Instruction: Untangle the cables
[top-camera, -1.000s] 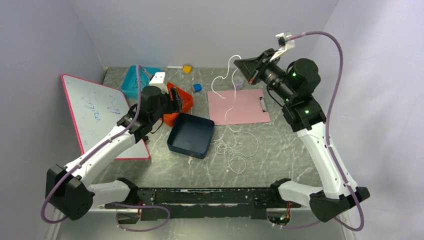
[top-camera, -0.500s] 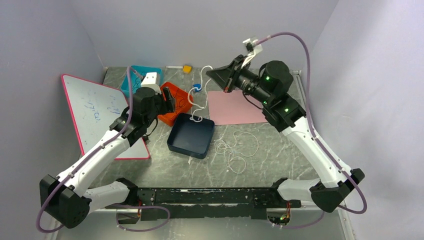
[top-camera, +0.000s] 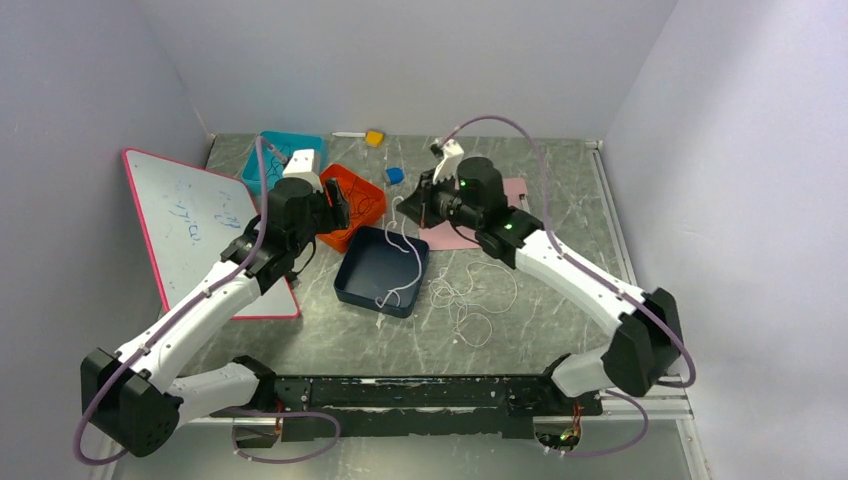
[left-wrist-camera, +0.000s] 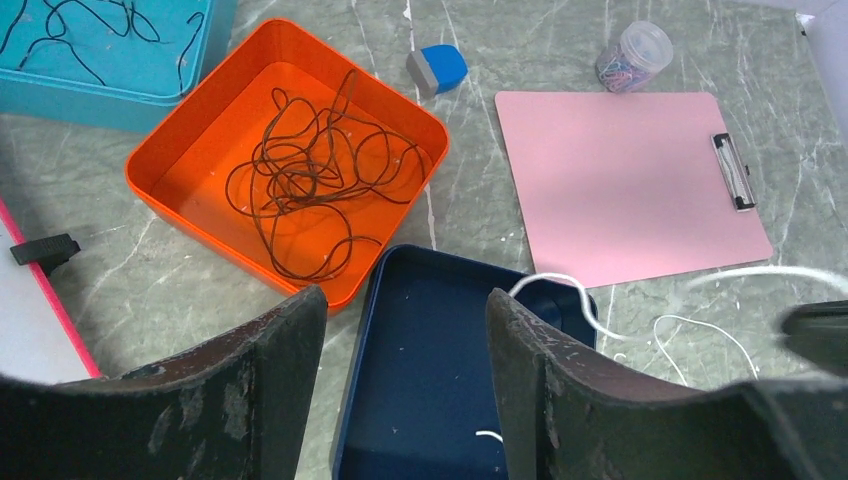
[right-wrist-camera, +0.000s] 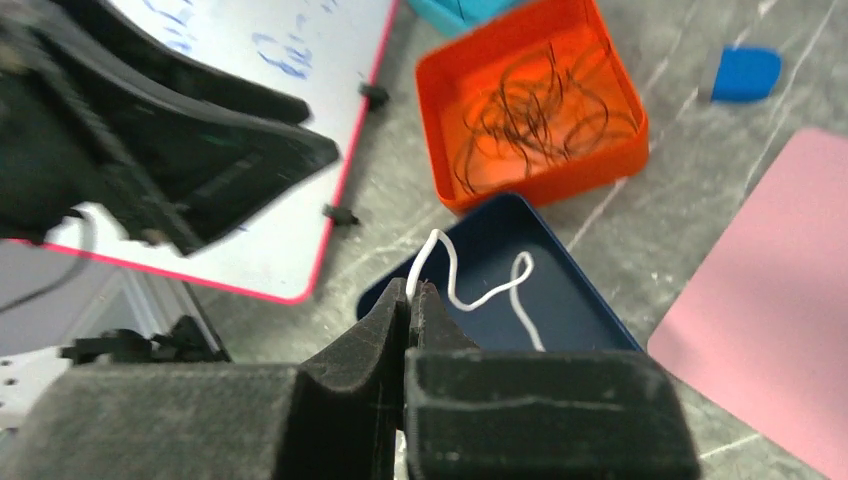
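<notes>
Pinching a white cable (right-wrist-camera: 444, 258), the right gripper (right-wrist-camera: 412, 290) hangs above the far right corner of the navy tray (top-camera: 352, 283), its fingers pressed together on the strand. From that grip the cable drops in a wavy line into the tray and curls on its floor near the front wall. In the left wrist view a loop of it lies over the tray's right rim.

A loose white tangle (top-camera: 465, 300) lies on the table just right of the navy tray, apart from the held strand as far as the overhead view shows.

Behind and to the left of the navy tray, touching its far corner, sits the orange tray (left-wrist-camera: 170, 150), which holds a dark brown cable (left-wrist-camera: 310, 175) in a loose knot. Farther back and left of that stands a teal tray (left-wrist-camera: 210, 60) with thin dark cables (left-wrist-camera: 100, 30) in it.

Over the orange tray, the left gripper (left-wrist-camera: 405, 305) hovers with its fingers spread wide, holding nothing.

A pink clipboard (left-wrist-camera: 630, 185) lies right of and behind the navy tray, a whiteboard (top-camera: 190, 220) lies well to its left, and a blue eraser (left-wrist-camera: 437, 68) and a jar of paper clips (left-wrist-camera: 630, 55) stand behind it.
</notes>
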